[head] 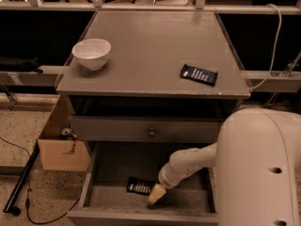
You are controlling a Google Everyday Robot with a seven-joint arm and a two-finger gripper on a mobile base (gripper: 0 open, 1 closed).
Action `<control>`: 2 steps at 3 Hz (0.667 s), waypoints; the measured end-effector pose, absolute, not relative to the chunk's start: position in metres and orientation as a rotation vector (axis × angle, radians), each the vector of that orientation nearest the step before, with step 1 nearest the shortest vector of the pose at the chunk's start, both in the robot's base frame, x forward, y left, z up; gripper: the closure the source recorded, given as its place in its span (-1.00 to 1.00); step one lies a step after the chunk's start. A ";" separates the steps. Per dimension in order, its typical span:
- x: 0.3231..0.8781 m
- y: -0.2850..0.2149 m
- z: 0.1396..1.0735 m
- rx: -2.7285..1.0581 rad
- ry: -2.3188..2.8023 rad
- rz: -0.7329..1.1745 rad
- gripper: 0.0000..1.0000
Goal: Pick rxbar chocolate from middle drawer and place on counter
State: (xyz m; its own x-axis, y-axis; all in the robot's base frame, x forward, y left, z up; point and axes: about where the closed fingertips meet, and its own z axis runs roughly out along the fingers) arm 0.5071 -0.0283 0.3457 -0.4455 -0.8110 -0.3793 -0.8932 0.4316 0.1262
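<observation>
Near the drawer (87,182) front edge
Flat bar (140,186), gripper (156,195) just right of it, grip state unclear

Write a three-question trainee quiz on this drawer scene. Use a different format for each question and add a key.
1. True or false: the rxbar chocolate lies on the counter.
2. Where is the end effector? A) above the counter. B) down inside the open middle drawer, just right of the rxbar chocolate. C) at the knob of the closed drawer.
3. Fill in: right of the white bowl on the counter lies a bar coloured ______.

Key: 1 false, it lies in the middle drawer; 2 B; 3 navy-blue.
</observation>
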 end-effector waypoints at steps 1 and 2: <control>0.505 -0.028 0.333 -1.471 2.466 0.447 -1.00; 0.505 -0.028 0.333 -1.471 2.466 0.447 -1.00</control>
